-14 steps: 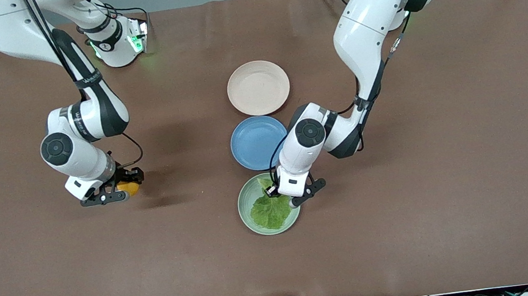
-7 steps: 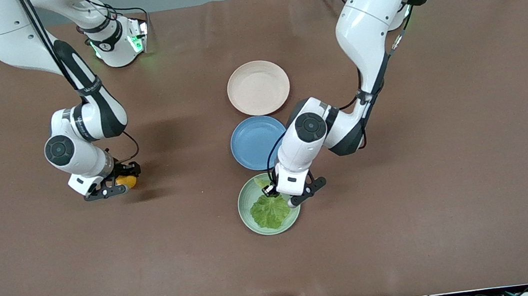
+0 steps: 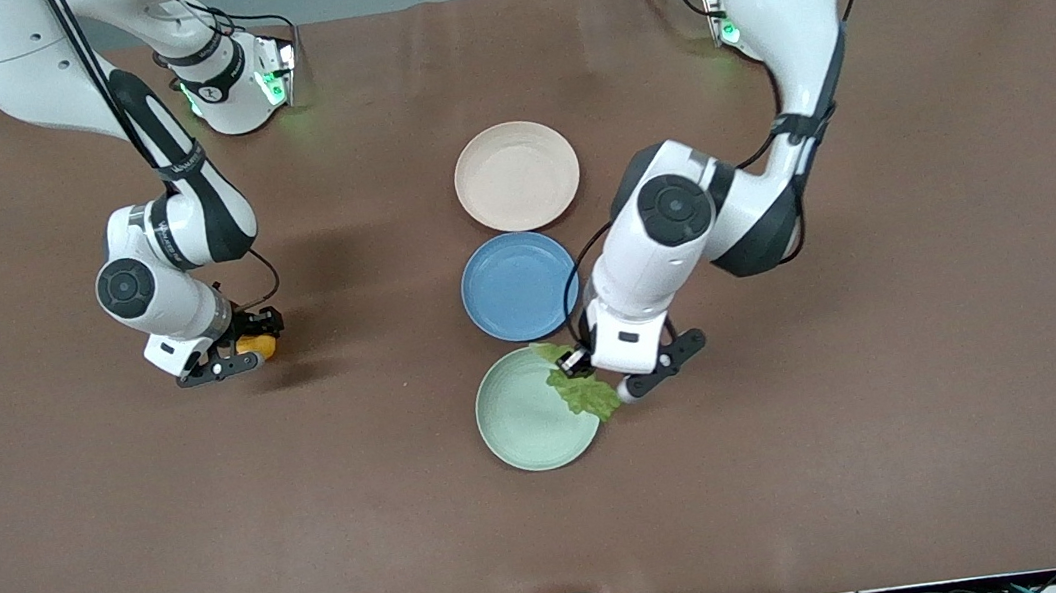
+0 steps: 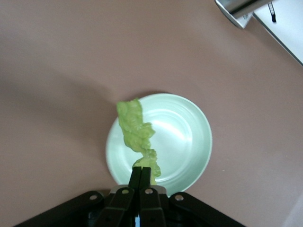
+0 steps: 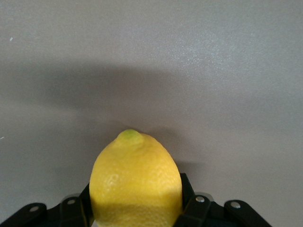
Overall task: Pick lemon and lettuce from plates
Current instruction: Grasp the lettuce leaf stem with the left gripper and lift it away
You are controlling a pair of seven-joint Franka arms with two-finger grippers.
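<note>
Jaws of my left gripper (image 3: 603,390) pinch the crinkled green lettuce leaf (image 3: 582,389) over the pale mint round plate's (image 3: 524,428) rim, lower centre of the front view. At centre-left, my right gripper (image 3: 238,355) clamps the small yellow lemon (image 3: 260,345) (just above the brown surface (image 3: 896,342)).

Blue plate (image 3: 514,284) on brown table (image 3: 902,392)

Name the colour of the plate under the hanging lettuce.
Pale mint green plate, clearest in the left wrist view.
</note>
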